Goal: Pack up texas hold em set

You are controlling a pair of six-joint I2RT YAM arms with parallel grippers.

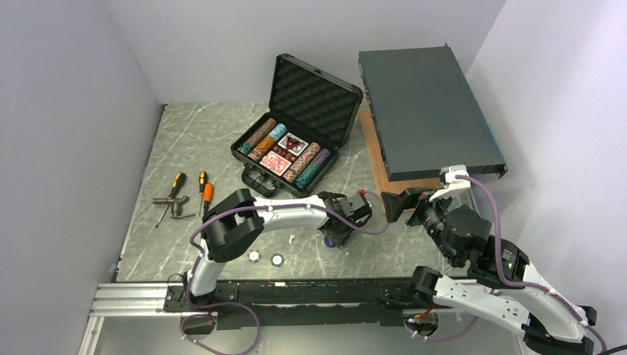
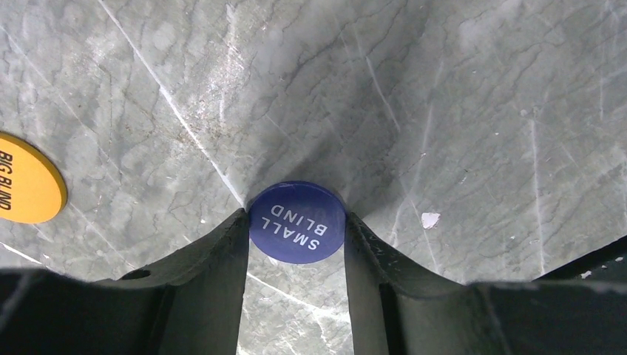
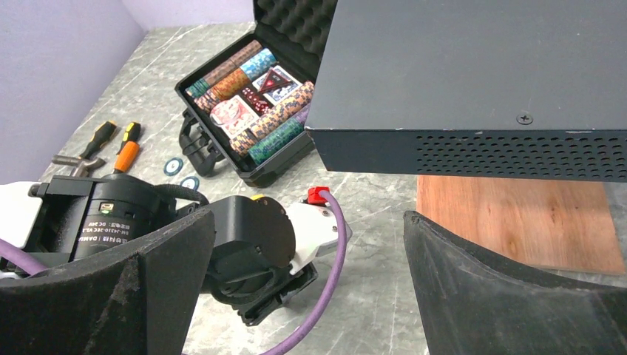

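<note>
Left gripper [image 2: 296,214] straddling blue button [image 2: 297,231] (marked SMALL BLIND), marble table [image 2: 458,103]

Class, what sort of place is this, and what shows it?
Probably a robotics test cell: plain pale walls around a grey marble-patterned tabletop, two white-and-black robot arms mounted on a metal rail at its near edge, and an open black foam-lined case of poker chips.

Taking my left gripper [image 1: 336,238] as centre in the top view: the open case [image 1: 299,133] blocks 12 o'clock, with bare marble between. The grey box [image 1: 429,111] fills 1 o'clock, and my wide-open right gripper [image 1: 395,202] crowds 2. Two loose chips [image 1: 253,256] lie near at 8, tools [image 1: 181,198] well beyond at 9 to 10. At the wrist, my fingers [image 2: 214,281] touch both sides of the blue button [image 2: 297,222]; the yellow button [image 2: 26,177] sits apart at 9.
</note>
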